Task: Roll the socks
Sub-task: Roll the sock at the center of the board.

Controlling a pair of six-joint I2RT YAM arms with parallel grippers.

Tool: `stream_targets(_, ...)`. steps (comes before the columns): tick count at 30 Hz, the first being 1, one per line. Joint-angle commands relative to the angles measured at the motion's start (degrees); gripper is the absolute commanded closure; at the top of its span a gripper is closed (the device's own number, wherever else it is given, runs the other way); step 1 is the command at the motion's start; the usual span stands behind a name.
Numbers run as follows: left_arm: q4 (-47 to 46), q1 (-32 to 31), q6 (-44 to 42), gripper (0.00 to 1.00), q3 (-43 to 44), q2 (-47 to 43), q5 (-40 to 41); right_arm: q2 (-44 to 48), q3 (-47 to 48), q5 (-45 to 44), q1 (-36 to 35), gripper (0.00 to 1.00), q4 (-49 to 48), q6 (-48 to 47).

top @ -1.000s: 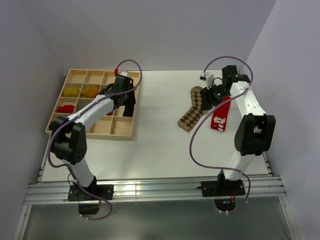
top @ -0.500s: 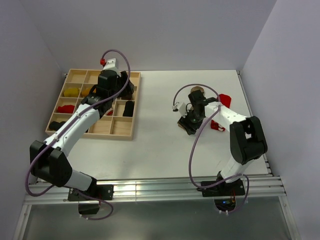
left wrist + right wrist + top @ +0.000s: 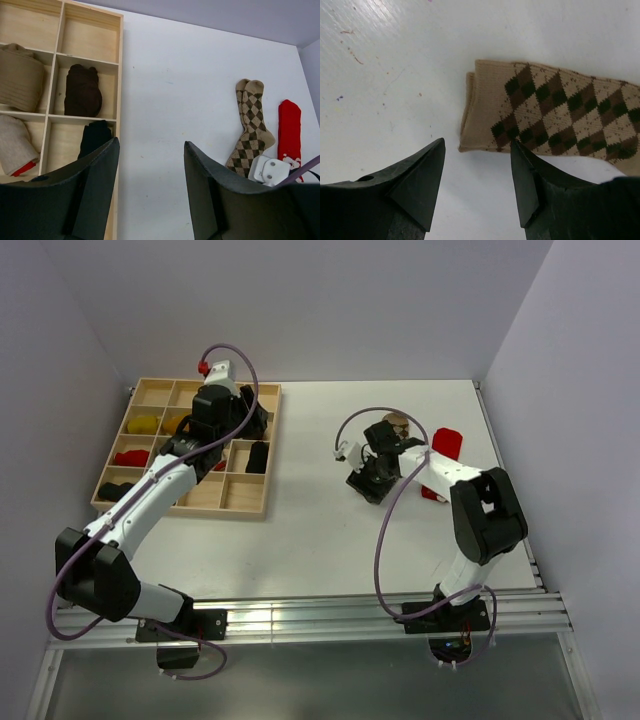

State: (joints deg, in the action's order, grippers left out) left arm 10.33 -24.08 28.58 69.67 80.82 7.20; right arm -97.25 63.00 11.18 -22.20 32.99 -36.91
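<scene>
A brown-and-tan argyle pair of socks lies flat on the white table, with a red sock beside it on the right. In the top view my right arm covers most of the argyle socks; the red sock shows behind it. My right gripper hovers low at the argyle cuff, open, its right fingertip at the cuff's edge. A black sock sits in a compartment of the wooden tray. My left gripper is open above the tray's right side, with nothing between its fingers.
The tray's compartments hold a dark brown bundle, a tan one, a pale grey one, and yellow and red bundles. Walls close in on the left, back and right.
My left gripper has lifted out of the tray compartment and drawn back over the tray. My right arm has swung from the back right down to the argyle cuff.
</scene>
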Motion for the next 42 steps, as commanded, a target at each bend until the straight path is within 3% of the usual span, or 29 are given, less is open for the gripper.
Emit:
stream_targets(1,-3.03,0.17,-0.89,0.41,0.03,-2.68,-1.4,-0.74,1.07,-1.6,-1.62,0.38,-3.63,0.87)
stream_targets(14,-3.91,0.17,-3.17,0.41,-0.94,-2.86,-1.92,-7.07,1.95,-5.99,-2.68,0.4,-3.38,-0.36)
stream_targets(18,-4.79,0.08,-3.62,0.42,-1.99,-3.56,-2.8,-8.13,2.3,-5.65,-2.68,0.46,-2.76,-0.62)
stream_targets(23,-5.49,-0.27,-3.88,0.45,-3.83,-4.09,-2.98,-9.27,3.96,-4.24,-2.41,0.62,0.22,-0.89)
stream_targets(25,-6.9,-0.97,-3.71,0.48,-4.98,-4.96,-1.85,-9.18,4.67,-1.53,-2.24,0.7,2.33,-2.11)
stream_targets(28,-8.82,-1.94,-3.18,0.54,-7.87,-7.16,-0.62,-9.36,7.04,5.15,-2.24,0.73,7.16,-4.31)
stream_targets(32,-12.87,-3.6,-2.91,0.63,-13.75,-12.85,1.84,-11.9,15.19,18.67,-2.24,0.74,21.39,-9.93)
stream_targets(40,-17.97,-12.39,-6.6,0.67,-22.29,-22.02,5.09,-21.21,26.99,36.0,-4.87,0.74,48.78,-26.53)
stream_targets(42,-19.2,-17.57,-9.85,0.67,-24.14,-22.89,7.29,-22.89,27.62,38.47,-5.23,0.74,49.89,-27.35)
